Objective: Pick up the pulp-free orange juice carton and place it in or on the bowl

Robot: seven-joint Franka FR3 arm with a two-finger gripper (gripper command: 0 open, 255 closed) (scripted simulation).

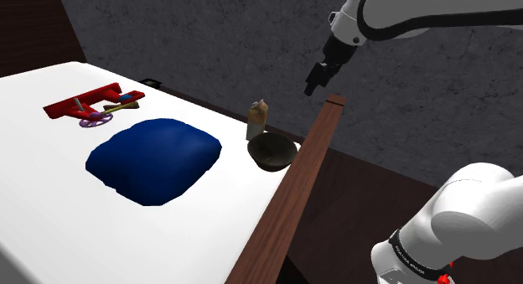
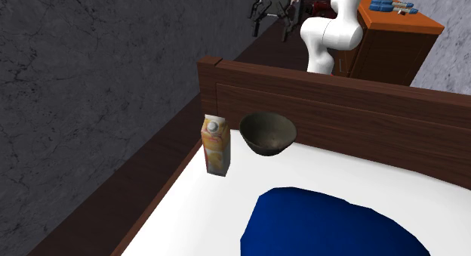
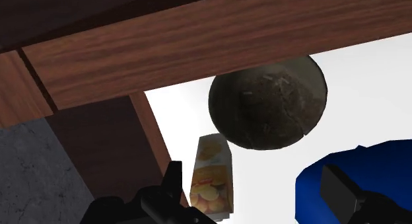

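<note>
- Two task things stand together on the white bed [image 1: 50, 198]. The orange juice carton [image 1: 257, 119] is upright, just beside the dark bowl [image 1: 272, 151], and both sit close to the wooden bed board [image 1: 310, 157].
- Your tool [image 1: 314, 80] hangs in the air above the far end of that board. It is empty, with fingers spread wide, well apart from the carton.
- Judging from this, you are in the approach step, with nothing grasped yet.
- Next, you likely need to descend past the board and set the fingers astride the carton's slim body.
- Room looks tight on the board side and the bowl side. Toward the blue cushion [image 1: 155, 157] the bed lies more open.
</note>
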